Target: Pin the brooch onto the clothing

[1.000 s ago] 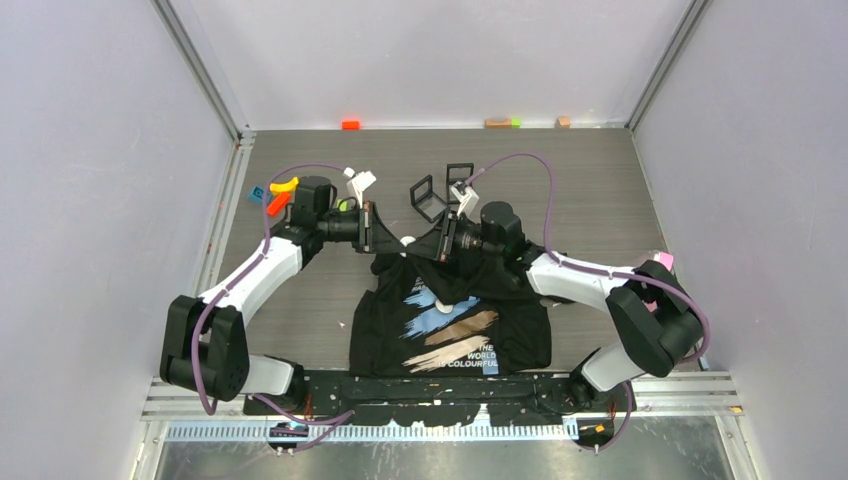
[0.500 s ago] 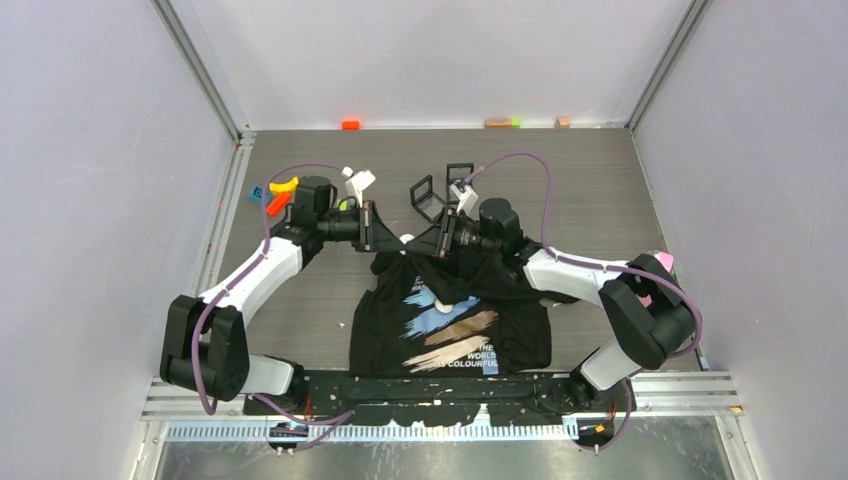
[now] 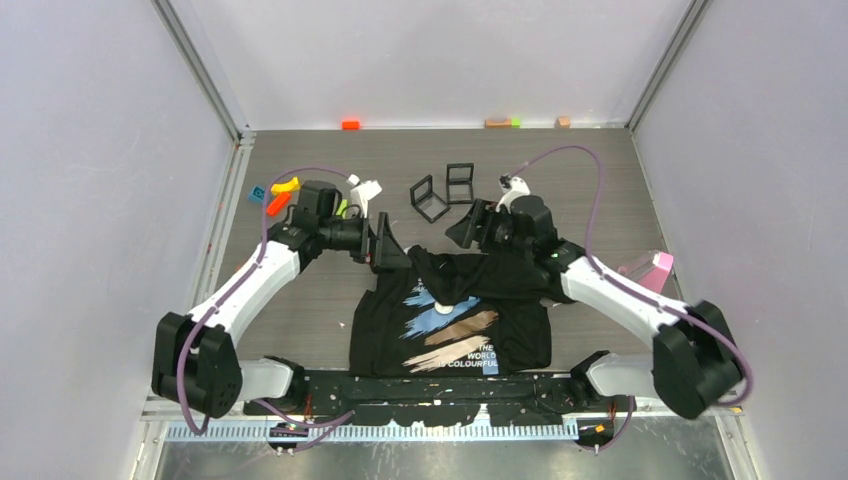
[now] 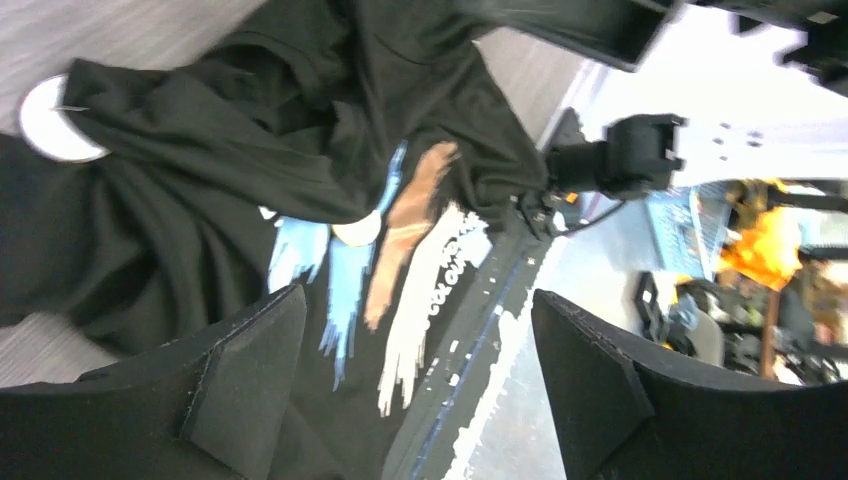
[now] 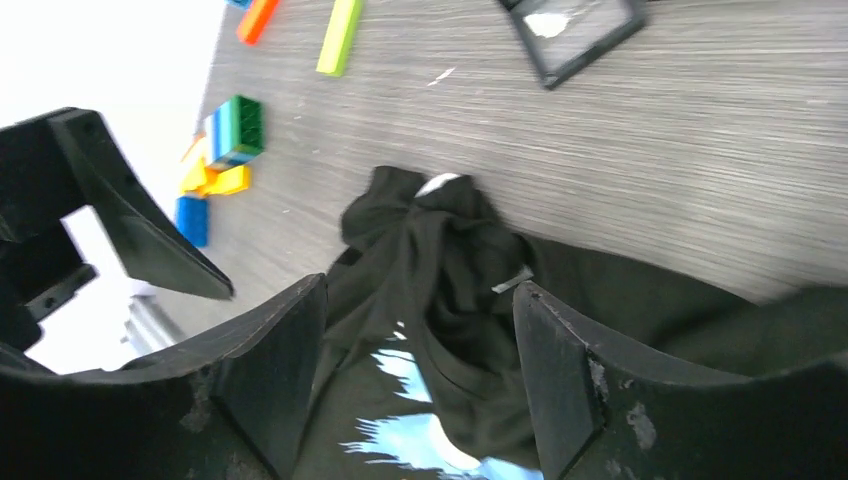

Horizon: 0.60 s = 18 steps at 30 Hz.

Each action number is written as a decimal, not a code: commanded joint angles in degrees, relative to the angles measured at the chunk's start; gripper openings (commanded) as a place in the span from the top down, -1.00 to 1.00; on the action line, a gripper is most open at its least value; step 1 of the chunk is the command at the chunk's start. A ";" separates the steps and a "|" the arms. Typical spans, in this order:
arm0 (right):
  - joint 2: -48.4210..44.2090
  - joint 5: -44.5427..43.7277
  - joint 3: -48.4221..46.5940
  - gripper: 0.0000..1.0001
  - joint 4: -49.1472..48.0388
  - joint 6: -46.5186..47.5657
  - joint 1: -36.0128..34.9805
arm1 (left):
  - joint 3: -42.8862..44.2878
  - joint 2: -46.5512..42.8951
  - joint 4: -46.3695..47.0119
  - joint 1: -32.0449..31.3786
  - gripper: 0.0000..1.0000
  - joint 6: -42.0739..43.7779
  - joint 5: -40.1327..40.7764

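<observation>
The clothing [image 3: 450, 325], a black T-shirt with blue, tan and cream streaks, lies on the table with its far edge bunched up [image 5: 440, 260]. The brooch [image 4: 55, 120], a white round disc with a thin pin across it, sits at that bunched edge and shows as a white spot [image 5: 437, 185] in the right wrist view. Another white round spot [image 3: 440, 308] lies on the blue streak. My left gripper [image 3: 385, 245] [image 4: 417, 300] hangs open over the shirt's far left corner. My right gripper [image 3: 465, 228] [image 5: 420, 288] is open above the far edge, holding nothing.
Two black frames [image 3: 440, 190] stand just beyond the shirt. Coloured blocks [image 3: 280, 195] [image 5: 235, 130] lie at the far left, and small blocks [image 3: 350, 124] line the back wall. A pink object [image 3: 650, 268] sits at the right. The arms' base rail [image 3: 440, 385] borders the near edge.
Both grippers have opened above the shirt's far edge. The right gripper drew back to the right; the left moved slightly nearer. The cloth lies as it did before.
</observation>
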<state>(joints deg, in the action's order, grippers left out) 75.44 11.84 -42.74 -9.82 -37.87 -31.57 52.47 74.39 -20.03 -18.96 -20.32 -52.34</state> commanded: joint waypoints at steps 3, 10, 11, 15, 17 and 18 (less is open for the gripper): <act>-8.29 -20.95 -4.28 -0.53 23.03 10.58 0.87 | 2.56 -3.98 -8.04 0.95 -0.77 2.91 20.55; -2.68 -27.97 -6.32 -0.57 30.18 10.99 4.47 | 3.00 -0.99 -12.36 1.56 -0.78 -1.00 34.07; -0.69 -28.43 -6.77 -0.57 30.29 10.85 4.69 | 2.45 -0.66 -11.42 1.56 -0.78 -1.94 34.40; 5.81 -28.09 -9.26 -0.57 30.21 11.44 4.85 | -1.26 1.52 -3.84 1.56 -0.79 -6.52 33.12; 8.02 -27.53 -10.08 -0.57 29.56 11.39 4.85 | -2.12 3.58 -1.19 1.56 -0.78 -7.25 33.01; 8.52 -27.38 -10.21 -0.57 29.27 11.27 4.85 | -2.14 4.69 -0.67 1.56 -0.77 -7.23 33.45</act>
<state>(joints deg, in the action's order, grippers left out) 81.73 -13.87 -49.28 20.16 -27.38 -26.72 51.75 75.64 -27.24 -17.54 -24.45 -20.71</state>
